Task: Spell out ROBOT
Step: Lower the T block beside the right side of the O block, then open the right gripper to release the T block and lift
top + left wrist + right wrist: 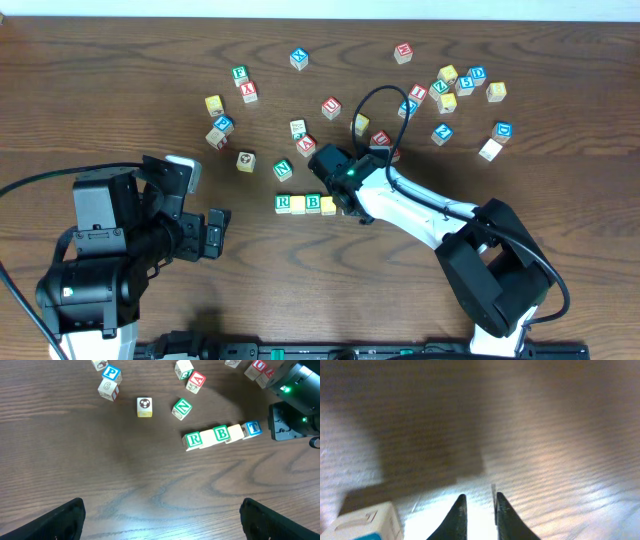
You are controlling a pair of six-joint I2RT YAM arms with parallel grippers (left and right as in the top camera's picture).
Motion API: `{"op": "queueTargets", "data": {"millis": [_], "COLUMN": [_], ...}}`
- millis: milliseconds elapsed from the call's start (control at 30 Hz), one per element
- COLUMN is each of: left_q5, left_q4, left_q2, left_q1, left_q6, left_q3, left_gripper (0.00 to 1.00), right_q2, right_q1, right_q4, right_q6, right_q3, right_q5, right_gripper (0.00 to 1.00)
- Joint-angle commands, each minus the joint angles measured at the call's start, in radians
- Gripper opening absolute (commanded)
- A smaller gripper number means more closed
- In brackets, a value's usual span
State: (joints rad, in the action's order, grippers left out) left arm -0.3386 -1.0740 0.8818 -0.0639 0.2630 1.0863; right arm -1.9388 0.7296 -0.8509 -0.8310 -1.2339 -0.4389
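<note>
— Right, biggest first. What's on the table point(120, 60)?
— No tray, box or bowl anywhere, so nothing holds anything. Bare wood, two arms, a scatter of loose cubes point(447, 74) on the far side, and one row point(305, 204) near the middle.
— Row's axis?
— Runs left to right across the robot's front, cubes touching. From its left: R cube point(193, 439), yellow cube point(206, 440), B cube point(221, 433), second yellow cube point(235, 433), and T cube point(252, 428) at the right end. I can't read the letters on the yellow tops.
— Which arm is nearer?
— Plainly the right arm point(420, 215). The right gripper point(480, 495) sits over the T end. The left arm point(100, 215) is well apart, off the R end.
— State of that right one?
— Fingers nearly together, a thin bright slit between, nothing in it. Its own camera shows a pale cube with a blue patch low and to the left of the fingers, beside them and not between. I take it for the T.
— And the left gripper point(162, 505)?
— Spread wide, empty, with the row well ahead of it.
— The coming move?
— My judgement: the word looks laid out, but the right fingers want to stay low and push left against the T. The T lies just to their side along the row's axis, and a skewed push could knock it out of line.
</note>
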Motion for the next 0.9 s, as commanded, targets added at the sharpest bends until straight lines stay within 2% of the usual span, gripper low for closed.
{"op": "queueTargets", "data": {"millis": [0, 333, 867], "left_q5": [-0.012, -0.012, -0.012], "left_q4": [-0.003, -0.003, -0.002], "left_q2": [-0.001, -0.001, -0.001], "left_q1": [-0.005, -0.005, -0.005], "left_q6": [0.01, 0.01, 0.01], "left_q3": [0.008, 0.008, 0.008], "left_gripper": [0.97, 0.97, 0.97], "right_q2": [0.021, 0.021, 0.021], "right_q1": [0.01, 0.025, 0.026], "right_q4": [-0.006, 0.032, 0.115], "right_q6": [-0.029, -0.029, -0.029], "right_q3": [0.002, 0.002, 0.002], "right_q5": [0.082, 0.187, 0.189], "right_gripper": [0.09, 0.01, 0.01]}}
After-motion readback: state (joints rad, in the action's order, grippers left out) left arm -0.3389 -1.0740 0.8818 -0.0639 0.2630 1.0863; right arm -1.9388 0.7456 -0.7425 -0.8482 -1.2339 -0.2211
